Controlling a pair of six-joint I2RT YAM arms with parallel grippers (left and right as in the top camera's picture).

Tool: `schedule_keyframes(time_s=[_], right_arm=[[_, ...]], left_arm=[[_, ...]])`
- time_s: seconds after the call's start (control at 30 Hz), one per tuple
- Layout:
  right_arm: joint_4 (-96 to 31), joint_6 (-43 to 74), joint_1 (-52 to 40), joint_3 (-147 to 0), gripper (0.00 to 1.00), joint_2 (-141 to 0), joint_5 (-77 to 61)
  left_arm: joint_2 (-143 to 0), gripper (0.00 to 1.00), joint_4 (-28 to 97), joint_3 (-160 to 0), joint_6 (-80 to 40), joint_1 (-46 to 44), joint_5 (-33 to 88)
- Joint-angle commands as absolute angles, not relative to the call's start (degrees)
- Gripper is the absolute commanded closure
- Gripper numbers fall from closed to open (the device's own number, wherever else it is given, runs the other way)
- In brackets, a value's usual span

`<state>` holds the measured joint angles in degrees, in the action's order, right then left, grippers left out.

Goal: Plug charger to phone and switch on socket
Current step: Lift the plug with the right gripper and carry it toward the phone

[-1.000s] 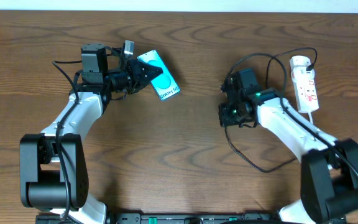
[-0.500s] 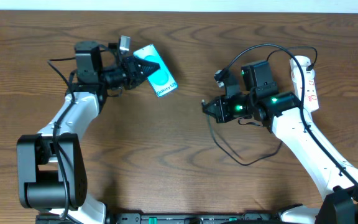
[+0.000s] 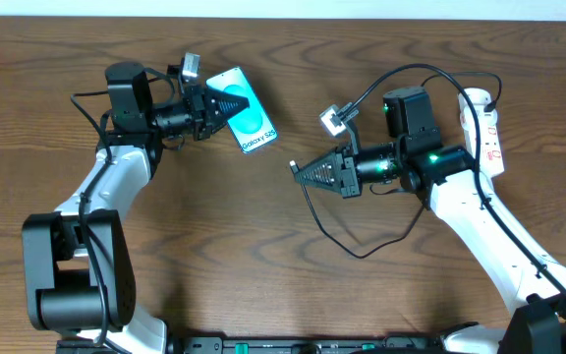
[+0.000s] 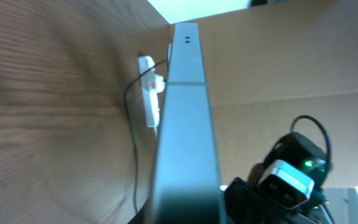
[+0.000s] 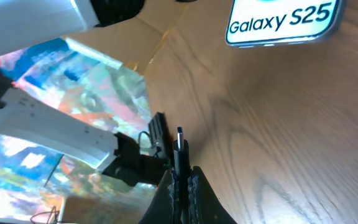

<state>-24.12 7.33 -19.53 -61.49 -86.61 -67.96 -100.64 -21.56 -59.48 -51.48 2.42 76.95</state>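
Note:
My left gripper (image 3: 224,106) is shut on the upper-left end of the phone (image 3: 246,120), whose teal screen faces up in the overhead view. The left wrist view shows the phone (image 4: 185,118) edge-on, running straight away from the camera. My right gripper (image 3: 298,171) points left toward the phone, a short gap away, and is shut on the charger (image 3: 362,251). Its small silvery connector tip (image 5: 179,140) sticks out beyond the fingers (image 5: 197,190). In the right wrist view the phone (image 5: 283,22) shows ahead at the upper right. The white socket (image 3: 485,128) lies at the far right.
The charger's thin black cable loops on the wooden table (image 3: 263,256) below my right arm and arcs back over it to the socket. In the left wrist view the socket (image 4: 148,87) and my right arm (image 4: 291,177) lie ahead.
My right arm has swung left and turned level, carrying the charger connector from near the socket toward the phone. My left gripper shifted the phone slightly up and left.

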Motion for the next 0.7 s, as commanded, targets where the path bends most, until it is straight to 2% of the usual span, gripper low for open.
schedule_keyframes(time_s=[0.0,0.4,0.67], right_arm=[[-23.6,6.3,-21.3,-62.4,0.99,-85.8,-71.6],[-20.4,7.2,-23.9,-62.4,0.99,-86.0,-70.2],[-16.5,10.4,-23.3,-62.4,0.99,-88.8,-70.2]], left_arm=[[-100.1,0.93,-24.6,-59.9,-56.8,2.4,81.3],[-100.1,0.93,-31.7,-59.9,-62.1,2.4,81.1],[-100.1,0.93,-46.3,-59.9,-70.9,2.4,78.1]])
